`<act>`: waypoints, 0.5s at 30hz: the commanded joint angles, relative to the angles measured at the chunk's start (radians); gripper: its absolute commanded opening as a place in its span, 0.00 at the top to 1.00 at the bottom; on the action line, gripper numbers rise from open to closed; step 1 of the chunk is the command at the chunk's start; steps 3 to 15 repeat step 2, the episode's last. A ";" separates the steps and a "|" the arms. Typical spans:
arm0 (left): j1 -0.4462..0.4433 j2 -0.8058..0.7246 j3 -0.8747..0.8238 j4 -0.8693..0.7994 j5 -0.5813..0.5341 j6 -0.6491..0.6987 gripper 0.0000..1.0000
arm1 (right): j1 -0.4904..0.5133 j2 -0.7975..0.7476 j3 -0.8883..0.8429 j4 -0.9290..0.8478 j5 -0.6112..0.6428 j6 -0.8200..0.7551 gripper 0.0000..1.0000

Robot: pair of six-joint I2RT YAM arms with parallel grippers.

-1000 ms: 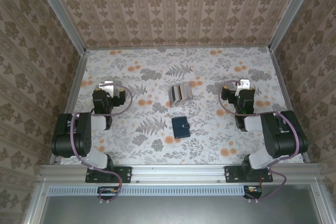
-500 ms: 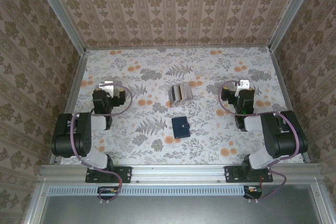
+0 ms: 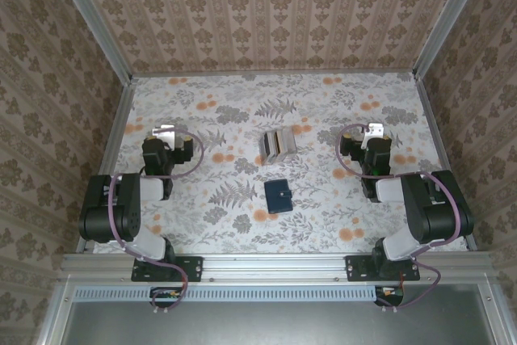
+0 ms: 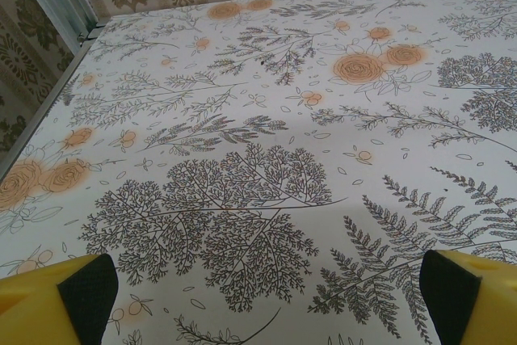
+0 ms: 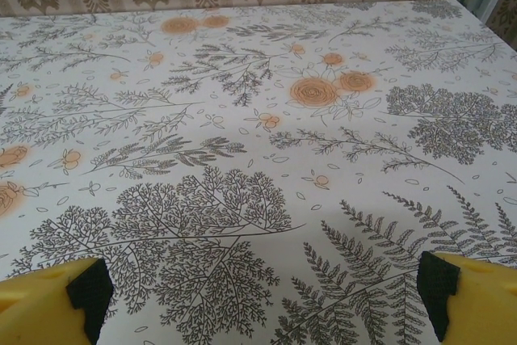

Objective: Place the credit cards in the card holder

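Still, nothing has shifted: left fingers [image 4: 50, 303] and right fingers [image 5: 472, 300] stay wide, credit cards [image 3: 277, 145] untouched.

credit cards [image 3: 276, 145]: count not resolved | card holder [image 3: 280, 195]: slots not discernible | left gripper [image 4: 262, 300], right gripper [image 5: 262, 300]: fingers cropped at bottom edge

White tablecloth [image 3: 242, 111] with grey ferns and orange roses, walls [image 3: 266, 14] in tan-brown damask stripes, card holder [image 3: 280, 195] dark navy, credit cards [image 3: 277, 145] beyond it whitish, tan and dark, left gripper [image 4: 268, 296] and right gripper [image 5: 262, 292] yellow-fingered with black pads, arms [image 3: 113, 208] black.
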 commanded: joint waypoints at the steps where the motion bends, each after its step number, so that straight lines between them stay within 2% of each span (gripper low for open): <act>1: 0.001 -0.006 0.002 0.002 -0.006 -0.018 0.00 | 0.005 -0.011 0.014 0.002 0.011 -0.002 0.00; 15: 0.001 -0.007 0.002 0.002 -0.006 -0.017 0.00 | 0.005 -0.010 0.013 0.002 0.011 -0.003 0.00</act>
